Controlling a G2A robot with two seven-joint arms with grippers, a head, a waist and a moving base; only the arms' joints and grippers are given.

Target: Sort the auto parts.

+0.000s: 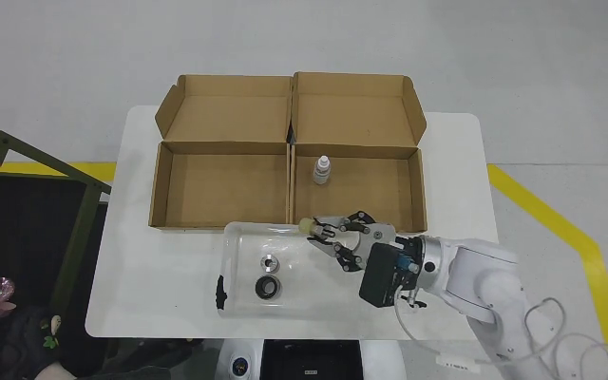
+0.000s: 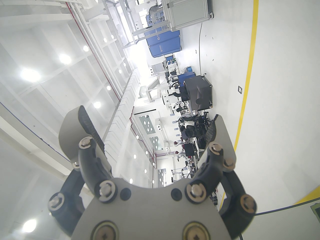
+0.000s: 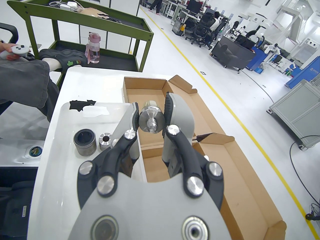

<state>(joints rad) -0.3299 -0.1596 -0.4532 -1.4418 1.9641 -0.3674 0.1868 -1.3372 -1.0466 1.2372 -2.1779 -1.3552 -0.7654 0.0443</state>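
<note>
Brown boxes just behind clear tray

Top looks down; right wrist shares the tray; left faces the hall.

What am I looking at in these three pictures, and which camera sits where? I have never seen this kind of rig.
This is a two-armed robot sorting auto parts at a white table. The top view looks down from above its arms; the other two views come from a camera on each wrist. On the table stand two open cardboard boxes side by side, the left box and the right box. The right one has a small pale part in it. In front of them lies a clear tray with a dark ring bearing and a small metal cylinder. The right end effector is shut on a metal part, above the tray's far edge by the boxes. The left end effector is open, holds nothing and points out across the hall.
</note>
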